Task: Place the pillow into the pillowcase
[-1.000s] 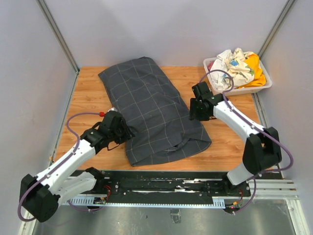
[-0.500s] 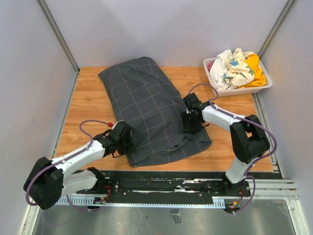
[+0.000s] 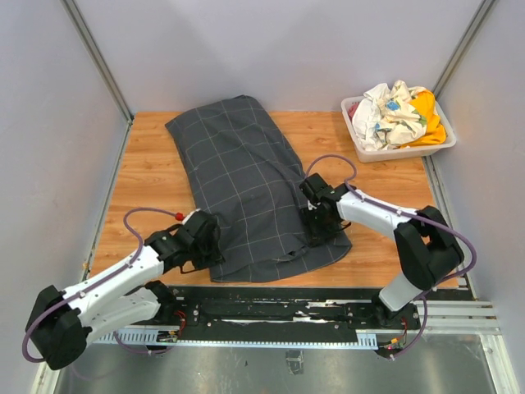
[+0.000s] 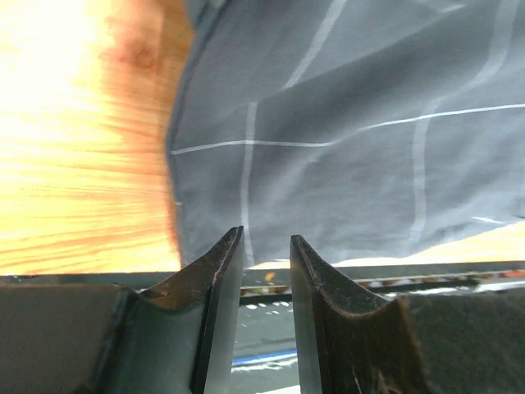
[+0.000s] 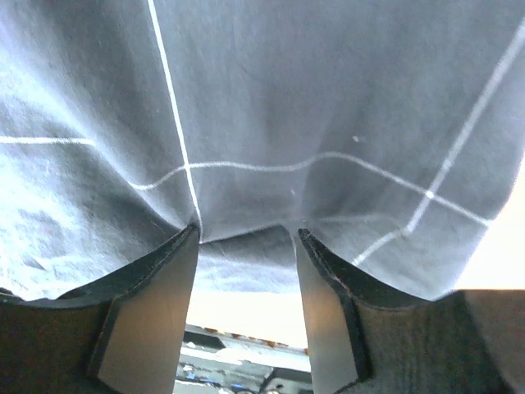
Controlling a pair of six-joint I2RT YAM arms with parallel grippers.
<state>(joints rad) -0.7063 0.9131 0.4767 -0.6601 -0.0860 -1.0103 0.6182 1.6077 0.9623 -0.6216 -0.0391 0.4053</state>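
The pillowcase [image 3: 246, 185] lies flat on your desk [image 3: 148, 164]. It runs on a slant from the far left corner down toward the near edge at the middle. Its near end is rumpled, with a dark fold showing. The pillow is not in sight in any view, and whether it sits inside the case you cannot tell.

Your left gripper [image 3: 209, 246] is low at the case's near left corner. In the left wrist view its jaws [image 4: 265, 236] stand a narrow gap apart with nothing between them. The cloth's edge lies just past the tips, and bare wood shows to the left.

Your right gripper [image 3: 317, 233] is down on the near right part of the case, close to its right edge. In the right wrist view its jaws [image 5: 246, 232] stand well apart. The fingers [image 5: 152, 304] come down onto the checked cloth, which lies beneath both tips, not pinched.

At the far right corner a white bin [image 3: 443, 141] holds crumpled cloths [image 3: 398, 111], well apart from both arms.
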